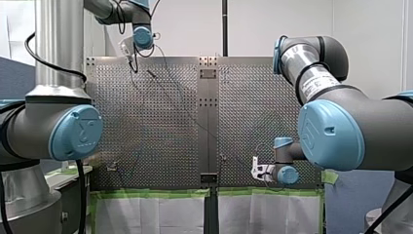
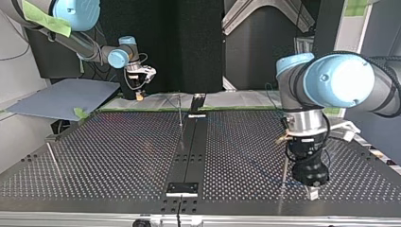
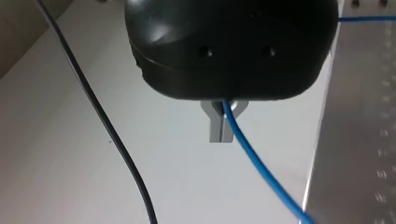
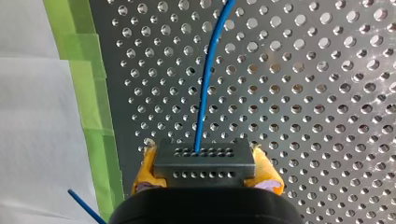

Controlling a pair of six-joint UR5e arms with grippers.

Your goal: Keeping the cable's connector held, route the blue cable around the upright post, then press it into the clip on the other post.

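Observation:
In the right wrist view, my right gripper (image 4: 205,179) is shut, its yellow pads (image 4: 145,170) on both sides of a grey perforated connector (image 4: 204,157). The blue cable (image 4: 208,79) leaves the connector and runs ahead over the perforated plate. In the left wrist view, my left gripper (image 3: 222,133) has its metal fingers shut on the blue cable (image 3: 261,170), which trails away below them. In the top view, my left gripper (image 2: 312,193) hangs beside a thin post (image 2: 285,172) at the near right. A thin upright post (image 2: 180,111) stands at the far middle, and my right gripper (image 2: 140,87) is at the far left.
The perforated table (image 1: 160,122) has a dark centre strip (image 1: 208,122). Green tape (image 1: 146,193) lines its near edge in the front view, over white sheeting. A small fitting (image 1: 113,166) sits at the front view's lower left. A black cable (image 3: 107,135) hangs beside my left gripper.

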